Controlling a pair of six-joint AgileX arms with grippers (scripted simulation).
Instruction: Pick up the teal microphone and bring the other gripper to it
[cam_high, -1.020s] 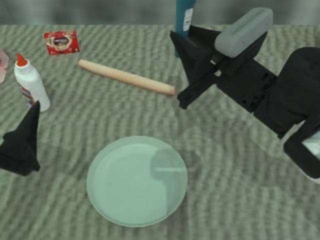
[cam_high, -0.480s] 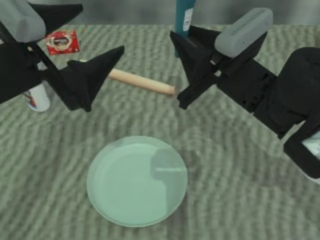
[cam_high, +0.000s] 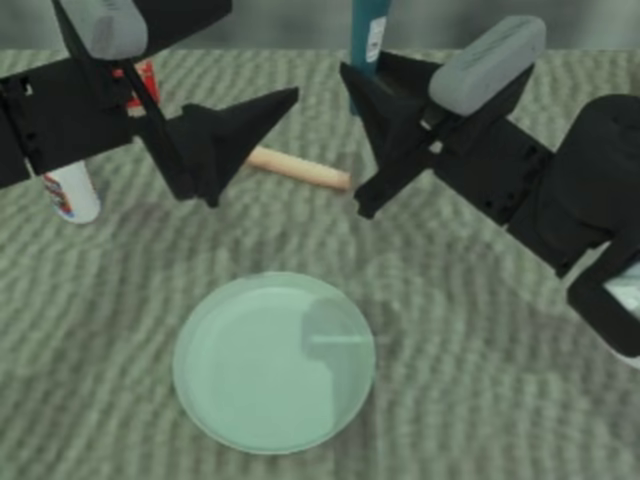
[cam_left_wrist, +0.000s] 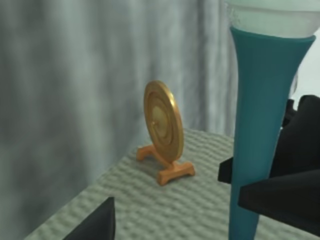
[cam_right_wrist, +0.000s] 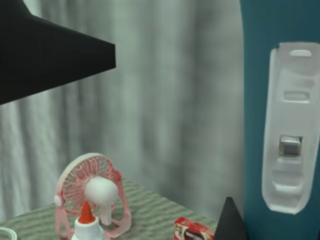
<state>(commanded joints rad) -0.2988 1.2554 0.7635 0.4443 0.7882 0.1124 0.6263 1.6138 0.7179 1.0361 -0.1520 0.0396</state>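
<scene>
While the right gripper (cam_high: 372, 125) clamped the mic (cam_high: 368, 30) upright off the bench (cam_high: 480, 330), the left gripper (cam_high: 235, 130) hung near it, fingers apart, ready to meet it.

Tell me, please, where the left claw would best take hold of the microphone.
Probably the bare teal handle just under the white head, approached from the table's left, where the open left claw already faces it. The microphone stands upright, and the right claw grips it lower down, so only that upper stretch is free.
</scene>
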